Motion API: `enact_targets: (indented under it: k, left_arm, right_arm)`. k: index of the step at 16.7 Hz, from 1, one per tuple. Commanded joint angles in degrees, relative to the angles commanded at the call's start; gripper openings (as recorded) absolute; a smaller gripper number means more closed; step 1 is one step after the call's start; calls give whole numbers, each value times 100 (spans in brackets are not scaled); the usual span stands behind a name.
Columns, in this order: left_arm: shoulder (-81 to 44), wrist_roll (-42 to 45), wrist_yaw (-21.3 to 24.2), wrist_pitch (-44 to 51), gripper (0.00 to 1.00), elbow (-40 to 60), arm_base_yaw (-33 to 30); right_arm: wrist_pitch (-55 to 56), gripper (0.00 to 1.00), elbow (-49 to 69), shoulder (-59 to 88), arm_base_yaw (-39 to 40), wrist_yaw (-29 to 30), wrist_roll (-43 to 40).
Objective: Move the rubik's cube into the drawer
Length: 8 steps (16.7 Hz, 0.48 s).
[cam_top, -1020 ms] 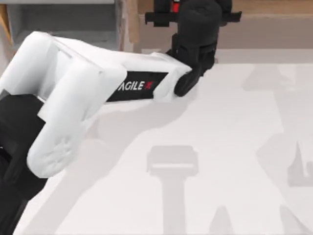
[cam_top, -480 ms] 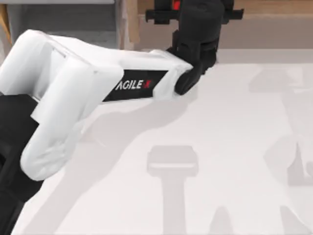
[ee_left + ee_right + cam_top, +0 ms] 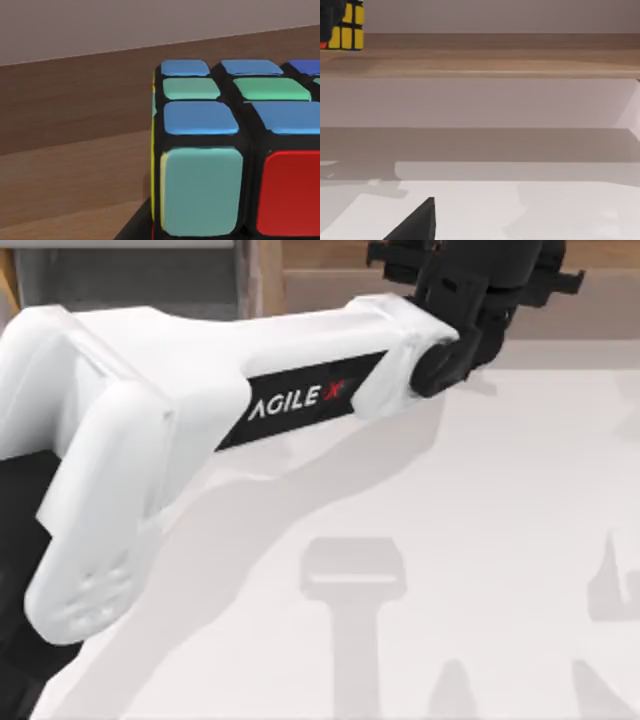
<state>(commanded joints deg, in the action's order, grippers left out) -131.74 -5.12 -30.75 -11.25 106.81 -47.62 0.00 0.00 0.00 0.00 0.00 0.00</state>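
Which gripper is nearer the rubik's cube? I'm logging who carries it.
Left. The left gripper is at the rubik's cube, up at the table's far edge; the right gripper sits well away from it.

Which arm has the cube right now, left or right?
The left gripper, stretched to the top view's far edge over the light-wood shelf, has the rubik's cube right against its wrist camera; from the right wrist the cube sits far off.

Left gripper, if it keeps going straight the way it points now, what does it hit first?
Probably the plain greyish-pink wall behind the black-framed, coloured-sticker rubik's cube that the left gripper carries at the table's far edge. Nothing else shows ahead in the left wrist view, though the gap to the wall is unclear.
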Motion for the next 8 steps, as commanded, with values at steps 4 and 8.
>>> enact_targets:
  k: [4, 8]
  left_arm:
    - [221, -447, 624, 2220, 0, 574, -309]
    - [297, -762, 1250, 4655, 0, 1184, -231]
  right_arm:
    - [0, 100, 0, 0, 0, 0, 0]
    - [0, 100, 0, 0, 0, 0, 0]
